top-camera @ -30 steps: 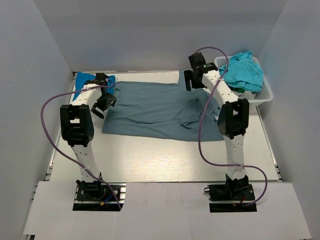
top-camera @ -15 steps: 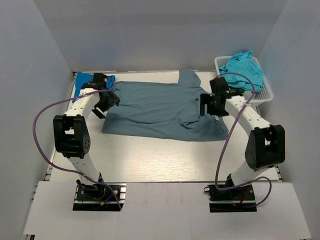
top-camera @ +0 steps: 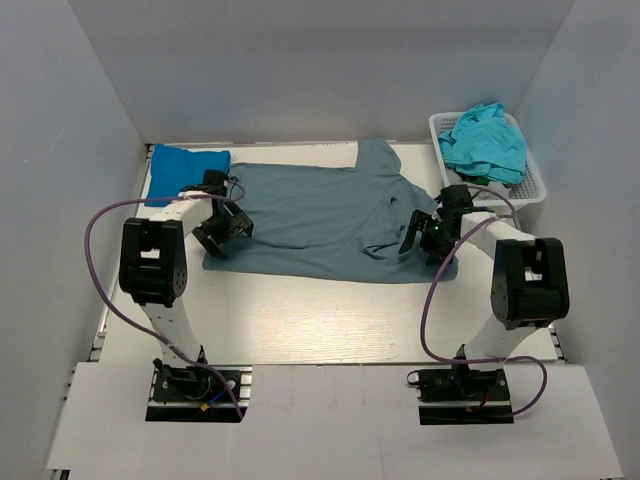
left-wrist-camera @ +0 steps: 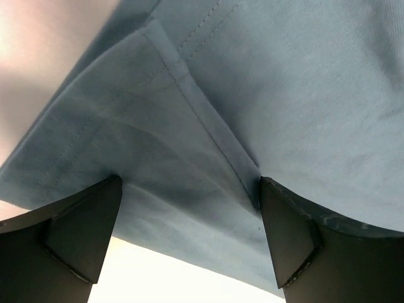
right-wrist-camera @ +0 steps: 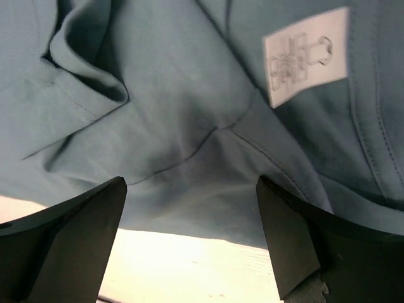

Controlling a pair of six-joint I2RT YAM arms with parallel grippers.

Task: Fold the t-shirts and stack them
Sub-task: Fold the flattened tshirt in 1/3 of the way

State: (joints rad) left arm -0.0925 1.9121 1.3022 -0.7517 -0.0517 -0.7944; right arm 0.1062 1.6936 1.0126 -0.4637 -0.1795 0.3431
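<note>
Both arms had dropped low since the earlier frame. The right gripper (top-camera: pixel 425 235) came from beside the basket (top-camera: pixel 525 198) down to the grey-blue shirt's (top-camera: pixel 320 215) near-right corner, and the left gripper (top-camera: pixel 225 230) slid nearer along its left edge. The shirt lay spread across the middle of the surface (top-camera: pixel 300 310), partly folded, its right corner rumpled and a white label (right-wrist-camera: pixel 306 53) showing. Both grippers were released, jaws wide over the hems, grasping nothing. A blue shirt (top-camera: pixel 185 160) sat folded at the far-left corner: one done. Turquoise shirts (top-camera: pixel 485 140) waited heaped in the basket. Early in the task, I judged.

The big shirt (top-camera: pixel 320 215) is plain dusty grey-blue, its label (right-wrist-camera: pixel 306 55) white with grey print. The corner shirt (top-camera: pixel 185 162) is bright blue. The turquoise shirts (top-camera: pixel 485 140) lie in a white mesh basket (top-camera: pixel 532 193).
</note>
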